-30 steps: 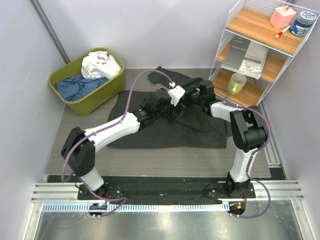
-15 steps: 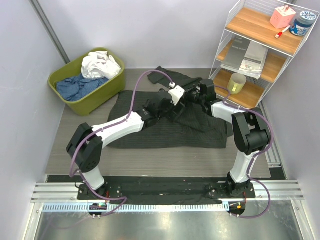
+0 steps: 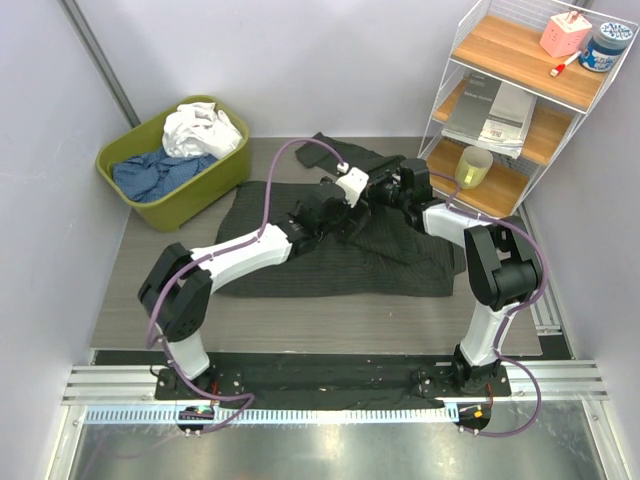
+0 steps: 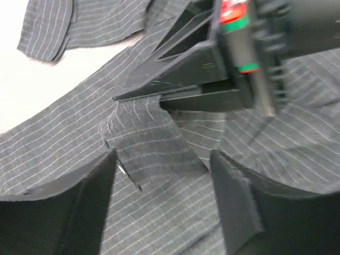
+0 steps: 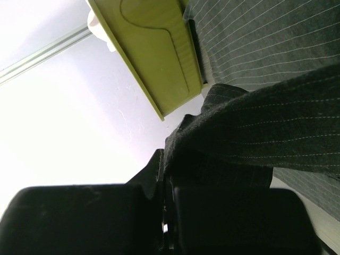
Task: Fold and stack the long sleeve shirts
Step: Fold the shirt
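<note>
Pinching a fold of striped shirt (image 3: pixel 335 268), right hand (image 4: pixel 122 97) clamped; left hand (image 4: pixel 162 159) apart, straddling the fold

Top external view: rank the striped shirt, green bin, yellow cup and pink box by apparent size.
1. striped shirt
2. green bin
3. pink box and yellow cup look alike; the box sits higher, nearer the camera, so I won't rank them.

One striped shirt (image 3: pixel 340 270) lies on one counter (image 3: pixel 140 290). One green bin (image 3: pixel 165 215) holds two garments: one white garment (image 3: pixel 205 128) and one blue garment (image 3: pixel 155 172). One rack (image 3: pixel 500 45) has three wooden shelves, carrying one cup (image 3: pixel 473 167), one pink box (image 3: pixel 565 33), one jar (image 3: pixel 606 45), one pen (image 3: pixel 563 67) and one paper stack (image 3: pixel 500 115). There are two arms: one left arm (image 3: pixel 235 255) and one right arm (image 3: pixel 495 270).
</note>
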